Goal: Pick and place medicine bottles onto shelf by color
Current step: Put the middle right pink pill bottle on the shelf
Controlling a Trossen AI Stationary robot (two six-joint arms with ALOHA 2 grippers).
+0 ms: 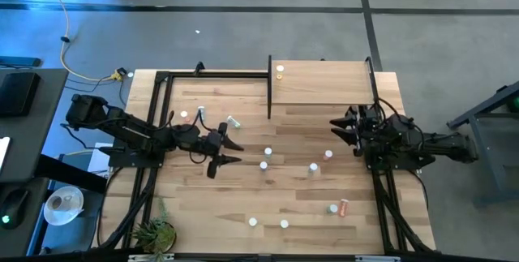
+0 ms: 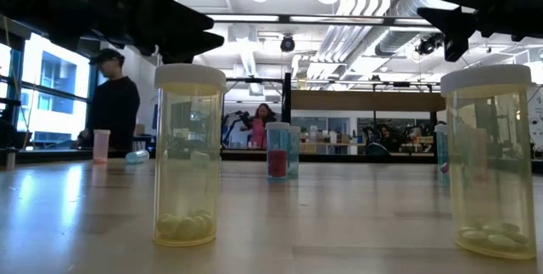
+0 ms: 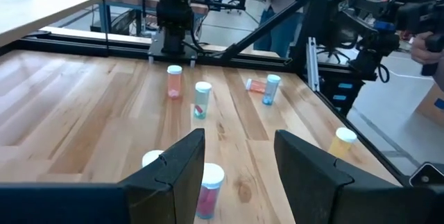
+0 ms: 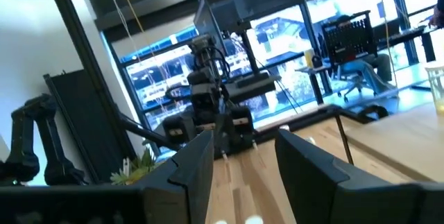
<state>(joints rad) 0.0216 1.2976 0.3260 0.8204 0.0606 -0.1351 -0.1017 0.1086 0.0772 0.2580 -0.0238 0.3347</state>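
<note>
Hovering my left gripper [image 1: 231, 152] over table [image 1: 203, 205], jaws apart, empty; right gripper [image 1: 339, 130] likewise apart near shelf [image 1: 324, 83]; medicine bottles [image 1: 268, 152] scattered between.

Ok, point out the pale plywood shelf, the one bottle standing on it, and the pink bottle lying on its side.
Pale plywood shelf [image 1: 332, 83]: high view, bare panel surface.
Yellow bottle on the shelf [image 1: 280, 70]: high view, white cap.
Pink bottle lying on its side [image 1: 344, 207]: high view, body.
</note>
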